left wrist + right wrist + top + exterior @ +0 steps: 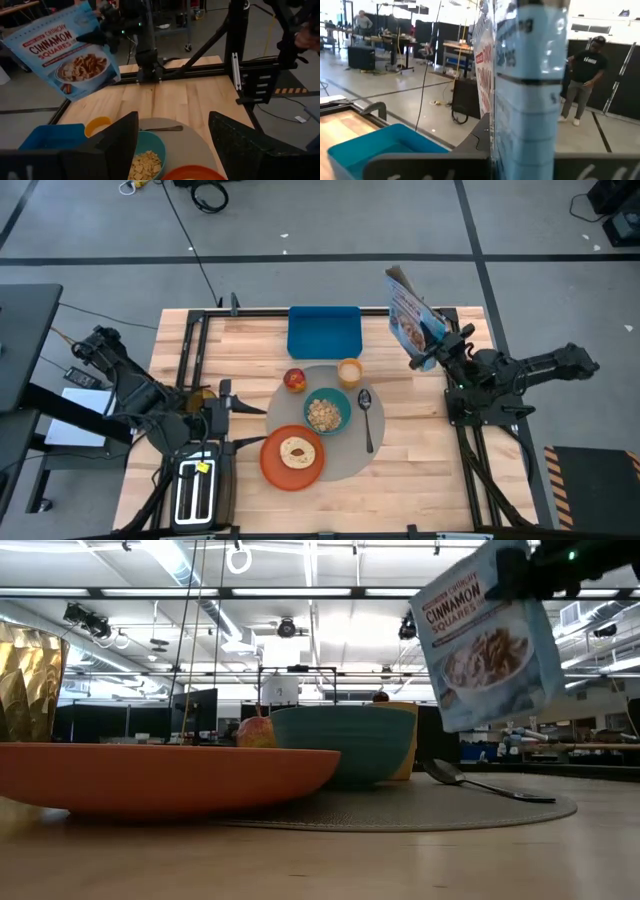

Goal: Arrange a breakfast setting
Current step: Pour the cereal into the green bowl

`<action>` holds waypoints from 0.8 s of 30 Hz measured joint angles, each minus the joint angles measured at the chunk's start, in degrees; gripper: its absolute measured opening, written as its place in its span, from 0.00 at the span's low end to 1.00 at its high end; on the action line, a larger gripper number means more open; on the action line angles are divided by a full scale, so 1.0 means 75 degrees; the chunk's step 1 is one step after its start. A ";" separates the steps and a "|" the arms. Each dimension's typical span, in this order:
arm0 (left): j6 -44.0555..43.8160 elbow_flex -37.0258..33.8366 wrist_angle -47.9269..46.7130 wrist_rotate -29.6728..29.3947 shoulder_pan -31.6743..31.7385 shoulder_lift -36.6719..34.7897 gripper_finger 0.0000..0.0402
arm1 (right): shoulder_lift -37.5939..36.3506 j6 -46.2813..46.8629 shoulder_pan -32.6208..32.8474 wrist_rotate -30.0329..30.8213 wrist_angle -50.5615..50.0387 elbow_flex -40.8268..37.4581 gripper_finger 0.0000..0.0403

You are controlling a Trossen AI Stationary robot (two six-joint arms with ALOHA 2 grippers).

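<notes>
A large round grey mat (pixel 345 462) lies mid-table. On it are a teal bowl (pixel 326 412) of cereal, an orange plate (pixel 293 456) with round bread (pixel 297 451), a metal spoon (pixel 367 415), a red apple (pixel 294 380) and a small orange-yellow cup (pixel 348 371). My right gripper (pixel 443 348) is shut on the blue cereal bag (pixel 410 320), held high over the table's far right; the bag also shows in the low view (pixel 488 640). My left gripper (pixel 220 425) is open and empty, left of the plate. My right gripper pinches the bag's two flat faces between its two fingers, at the upper edge (pixel 102 37) near one top corner. The right wrist view sees the bag edge-on (pixel 520 150) between the fingers. The bag hangs lifted clear of the table, tilted, its printed front toward the left arm.
A blue rectangular tray (pixel 324 330) lies at the far edge behind the mat. A silver-and-black toaster (pixel 195 485) stands at the near left by my left arm. Bare wood shows right of the mat. A person (pixel 585 80) stands in the room beyond.
</notes>
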 joint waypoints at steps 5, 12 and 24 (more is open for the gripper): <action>0.0015 0.0000 -0.0046 -0.0008 0.0020 0.0000 0.62 | -0.0070 -0.0160 -0.1116 -0.0864 0.1576 -0.1213 0.03; 0.0004 0.0000 -0.0164 -0.0008 0.0018 0.0003 0.62 | 0.0044 0.0514 -0.2353 -0.1700 0.3333 -0.2592 0.03; -0.0057 0.0000 -0.0252 -0.0023 0.0020 0.0240 0.62 | 0.0755 0.2628 -0.3331 -0.2112 0.1764 -0.2560 0.04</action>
